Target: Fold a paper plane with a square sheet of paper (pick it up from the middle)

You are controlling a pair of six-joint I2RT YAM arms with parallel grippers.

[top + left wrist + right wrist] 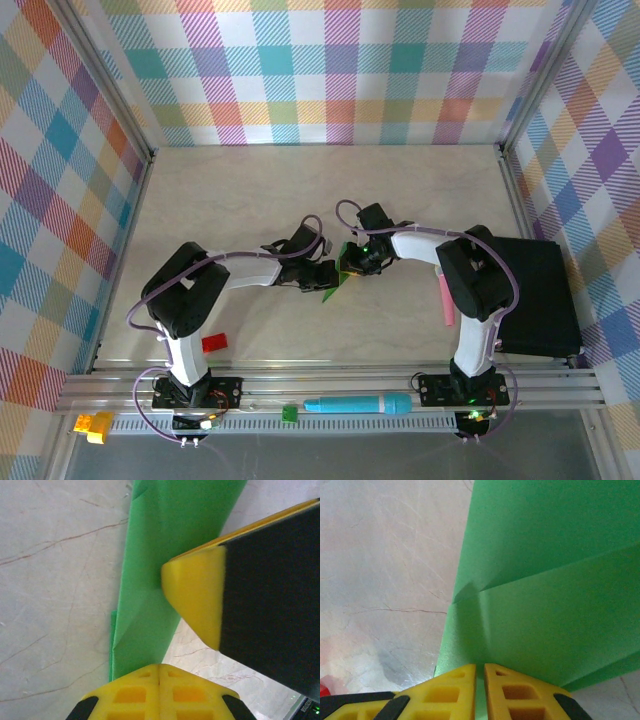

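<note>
The square sheet of paper point(337, 277) is bright green and creased into a narrower layered shape, lying at the table's middle between both grippers. My left gripper point(322, 274) comes from the left, its yellow fingertips point(145, 680) pressed together at the paper's point(165, 555) near end. My right gripper point(352, 260) comes from the right and is shut on the paper point(555, 595), a sliver of green showing between its fingertips point(455, 685). In the left wrist view a right finger point(195, 592) lies against the paper's edge.
A red block point(213, 343) lies near the left arm's base. A black box point(535, 295) sits at the right, with a pink stick point(446, 300) beside the right arm. On the front rail are a teal marker point(358, 405), a tiny green block point(289, 412) and a yellow piece point(92, 425).
</note>
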